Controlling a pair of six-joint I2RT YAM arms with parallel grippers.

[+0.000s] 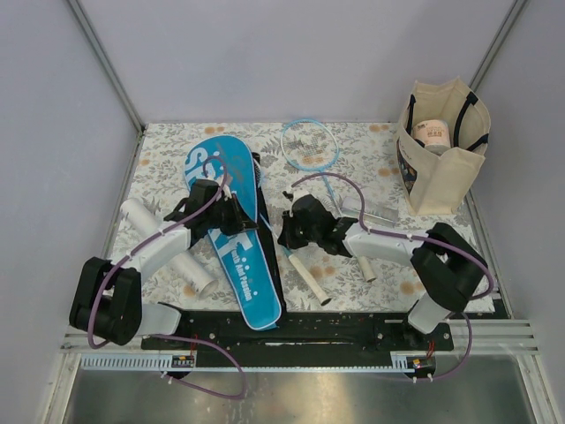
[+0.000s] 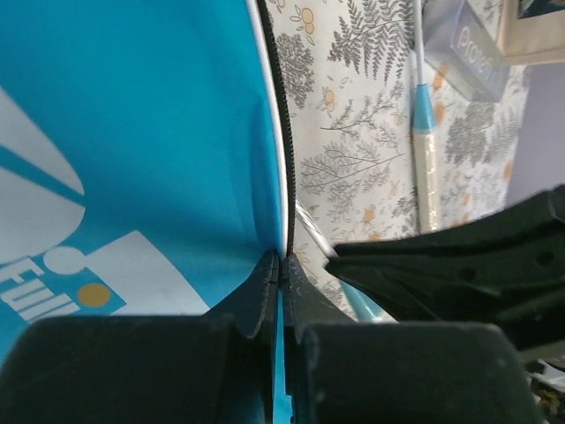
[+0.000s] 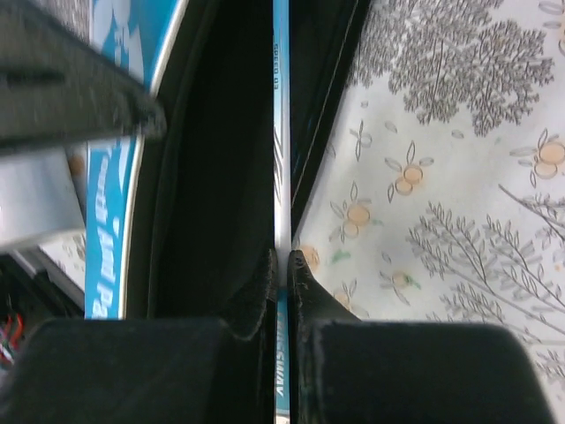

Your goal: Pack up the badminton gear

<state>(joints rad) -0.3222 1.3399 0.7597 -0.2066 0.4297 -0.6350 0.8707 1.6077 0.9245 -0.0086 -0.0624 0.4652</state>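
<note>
Top external view suggests packing is barely begun: left gripper (image 1: 237,216) pinches the blue cover (image 1: 240,265) by its zipper edge, right gripper (image 1: 288,232) clamps the first racket (image 3: 281,106) at that opening, while second racket (image 1: 309,146) and white tube (image 1: 196,276) lie outside.

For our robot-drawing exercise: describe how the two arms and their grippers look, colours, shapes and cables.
The left arm and right arm have white tubular links between black joints. A purple cable loops along each. The left gripper and right gripper are matte black, tapering to wedges.
</note>
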